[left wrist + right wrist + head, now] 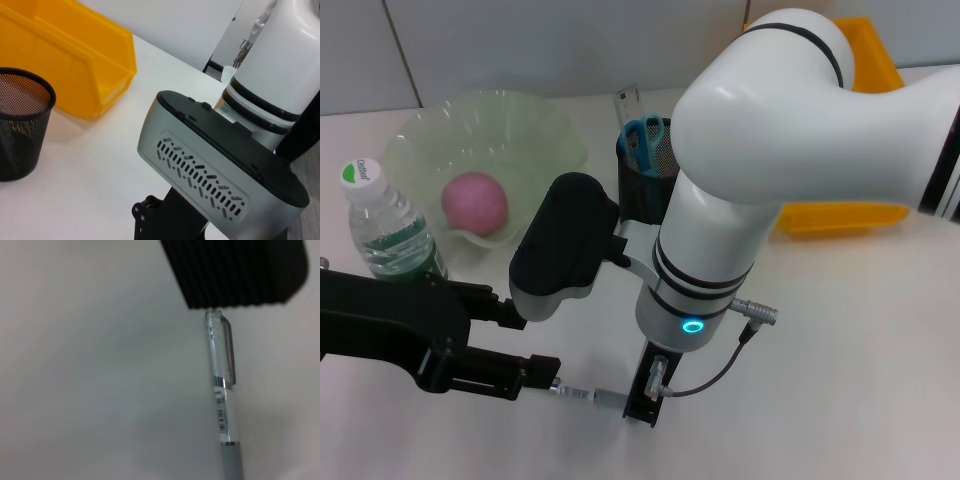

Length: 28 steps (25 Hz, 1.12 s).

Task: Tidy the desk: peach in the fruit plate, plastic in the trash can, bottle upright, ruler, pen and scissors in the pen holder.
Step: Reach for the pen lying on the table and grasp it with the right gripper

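Looking across the worktop, I saw the yellow bin, fruit plate holding the peach, upright bottle, then the mesh pen holder with scissors and ruler. The pen lay flat under my right gripper; the left gripper was open, but I couldn't tell the right one's state. I judged it light, stiff, slick, best pinched mid-barrel. The left gripper crowded it.
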{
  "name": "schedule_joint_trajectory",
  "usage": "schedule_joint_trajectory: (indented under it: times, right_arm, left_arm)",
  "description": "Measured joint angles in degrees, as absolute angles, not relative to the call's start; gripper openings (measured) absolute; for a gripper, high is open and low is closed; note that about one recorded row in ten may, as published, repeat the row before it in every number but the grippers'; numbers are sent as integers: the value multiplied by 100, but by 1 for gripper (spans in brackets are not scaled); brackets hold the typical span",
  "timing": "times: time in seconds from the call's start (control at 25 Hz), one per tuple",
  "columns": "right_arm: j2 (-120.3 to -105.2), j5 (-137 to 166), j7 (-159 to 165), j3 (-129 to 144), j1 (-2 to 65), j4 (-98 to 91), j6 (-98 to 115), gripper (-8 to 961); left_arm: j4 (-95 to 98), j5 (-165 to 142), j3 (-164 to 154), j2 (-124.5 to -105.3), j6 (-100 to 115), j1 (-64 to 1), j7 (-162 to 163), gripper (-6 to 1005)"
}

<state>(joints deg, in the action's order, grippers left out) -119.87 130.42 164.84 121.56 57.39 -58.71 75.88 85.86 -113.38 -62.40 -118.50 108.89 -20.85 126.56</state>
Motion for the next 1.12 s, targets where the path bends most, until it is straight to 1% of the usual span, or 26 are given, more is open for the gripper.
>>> schedule_joint_trajectory:
  times: [0.16,1.12]
  right_arm:
    - [-11988,13052,16478,12156,5739,-5869,7590,119]
    - [-11988,13079,16392,12163,5738,-5862,7600,95]
  left_arm:
    - [8562,-11338,-6240,-11854,10886,-2103,12656,785]
    - [8534,-11338,-6240,-11853,10854,-2180,12656,786]
